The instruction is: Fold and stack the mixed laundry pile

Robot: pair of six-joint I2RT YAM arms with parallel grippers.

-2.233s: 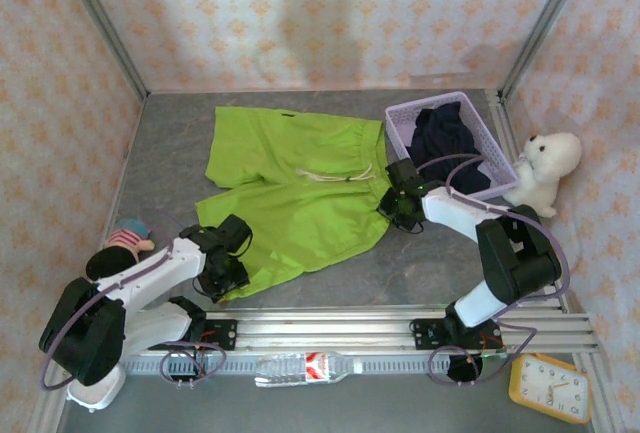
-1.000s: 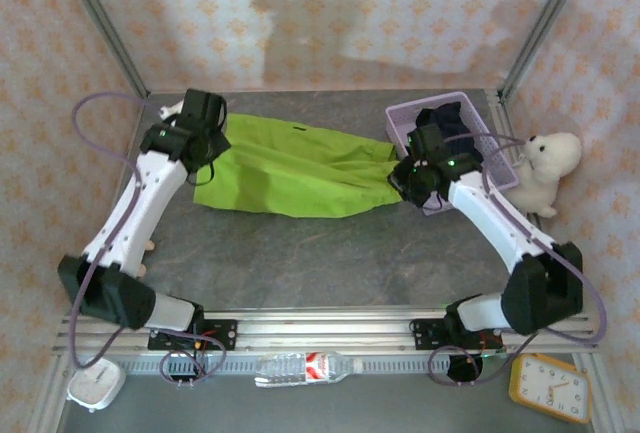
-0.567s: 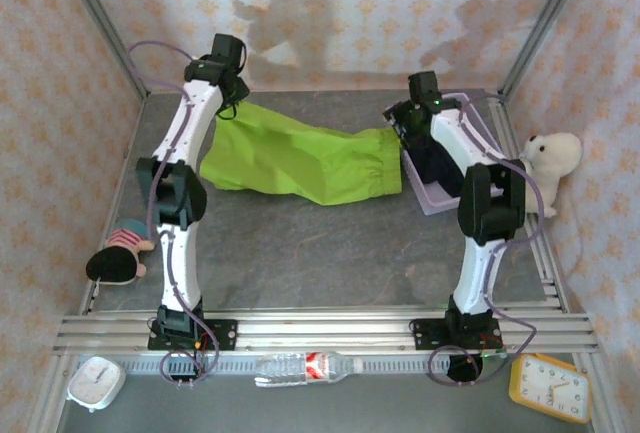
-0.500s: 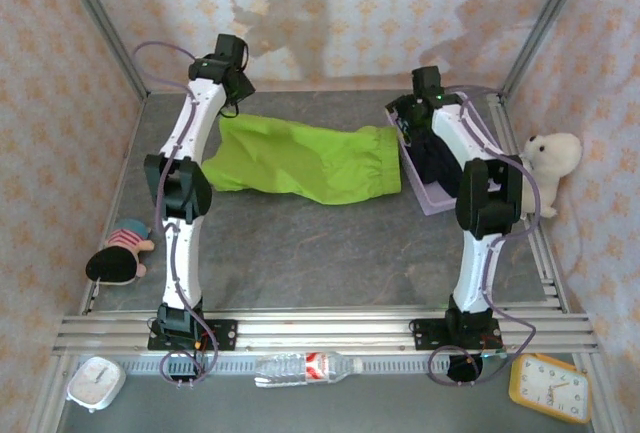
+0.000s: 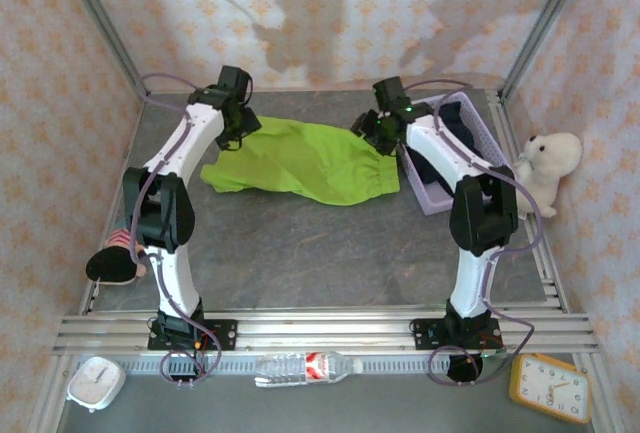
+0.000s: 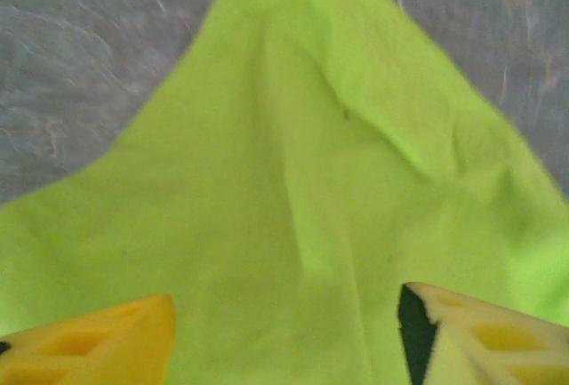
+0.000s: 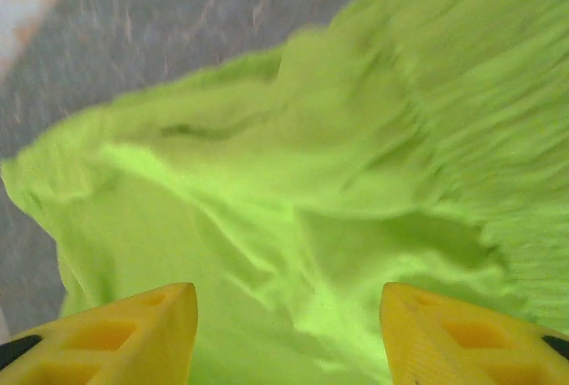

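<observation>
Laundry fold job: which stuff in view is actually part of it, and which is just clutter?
Job:
- bright lime-green cloth garment, lying on the grey table
- dark navy cloth garment, inside the lavender perforated plastic basket

Lying about:
- the basket itself
- white plush bear
- small doll
- clear plastic water bottle
- small white clock
- yellow clock

The left arm [image 5: 185, 145] and right arm [image 5: 440, 150] have white links with black joint housings. Lilac cables [image 5: 148, 78] loop along them. Their fingers [image 6: 93, 340] are yellow with recessed pockets, apparently moulded plastic.
</observation>
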